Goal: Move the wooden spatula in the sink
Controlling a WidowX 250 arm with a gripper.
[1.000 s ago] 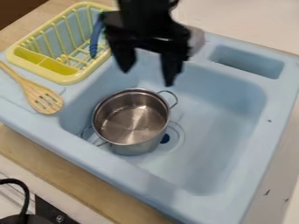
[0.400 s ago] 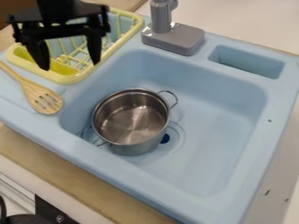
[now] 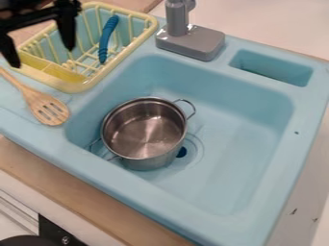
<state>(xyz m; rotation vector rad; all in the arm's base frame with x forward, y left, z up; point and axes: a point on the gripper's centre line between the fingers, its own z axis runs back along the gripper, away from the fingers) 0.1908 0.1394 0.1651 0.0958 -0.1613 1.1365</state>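
Spatula (image 3: 47,108) beside yellow rack (image 3: 78,88), gripper (image 3: 42,56) above.

Passable over the sink (image 3: 241,129), right of the pot (image 3: 146,162). Obstructed farther back by faucet (image 3: 191,42) and dish rack (image 3: 76,87).

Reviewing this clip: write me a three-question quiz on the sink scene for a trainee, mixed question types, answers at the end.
1. Multiple choice. Relative to the sink basin, the wooden spatula lies:
A) down inside it
B) outside it, to one side
C) underneath it

2. True or false: the gripper is open and holds nothing.

3. Fill in the blank: in the yellow dish rack is an item with a ____ handle (give its colour).

Key: 1. B; 2. true; 3. blue
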